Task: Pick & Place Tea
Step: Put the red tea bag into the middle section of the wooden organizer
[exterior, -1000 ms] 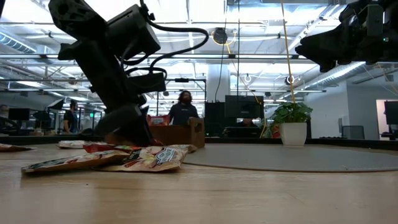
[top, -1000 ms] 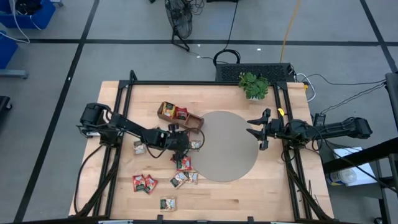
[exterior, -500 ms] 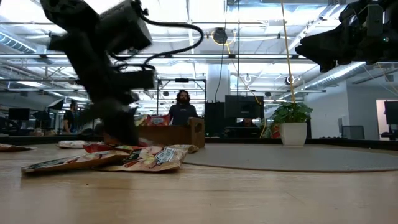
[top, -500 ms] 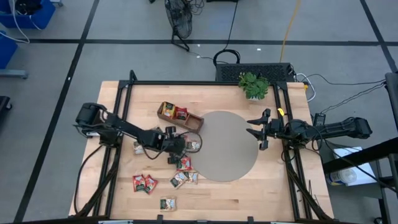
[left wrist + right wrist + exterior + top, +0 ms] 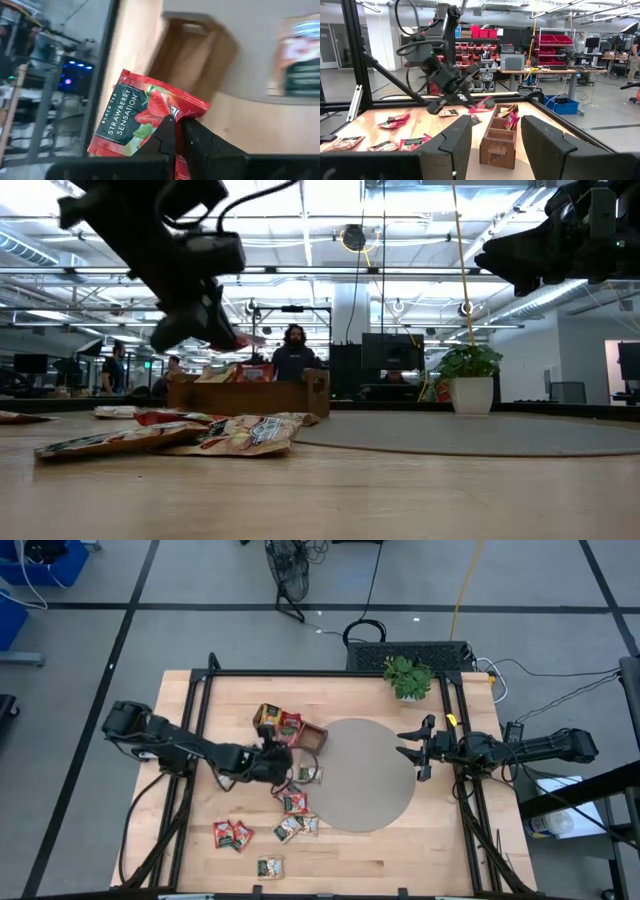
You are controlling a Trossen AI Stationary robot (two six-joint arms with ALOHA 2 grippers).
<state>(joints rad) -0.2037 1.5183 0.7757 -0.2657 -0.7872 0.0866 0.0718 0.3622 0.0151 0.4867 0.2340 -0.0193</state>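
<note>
My left gripper [image 5: 283, 762] hangs above the table just on the near side of the brown wooden tray [image 5: 290, 727] and is shut on one red tea sachet [image 5: 142, 117] labelled strawberry. The low view shows this gripper [image 5: 205, 320] raised, with the sachet's red edge [image 5: 236, 340] sticking out of it. Several more sachets [image 5: 295, 802] lie flat on the wood near the round grey mat [image 5: 365, 775], and a few stand in the tray. My right gripper [image 5: 405, 745] waits open at the mat's right rim, holding nothing. My left gripper pinches the red sachet between its two fingers [image 5: 192, 137] at one edge, close to a corner [image 5: 165, 112]. The fingers slant down from the table's left. The sachet juts out flat beyond the fingertips, tilted and clear of the table.
A small potted plant [image 5: 408, 677] stands at the far edge. Loose sachets lie at the near left [image 5: 232, 834], near edge [image 5: 268, 866] and beside the mat [image 5: 310, 773]. Black frame rails [image 5: 190, 740] border both sides. People stand in the room behind the table [image 5: 292, 360].
My left gripper has risen from the pile of sachets and drawn back toward the table's far-left, rolling its wrist. It has taken one red sachet with it, lifted clear of the table. The other sachets stay where they lay.
</note>
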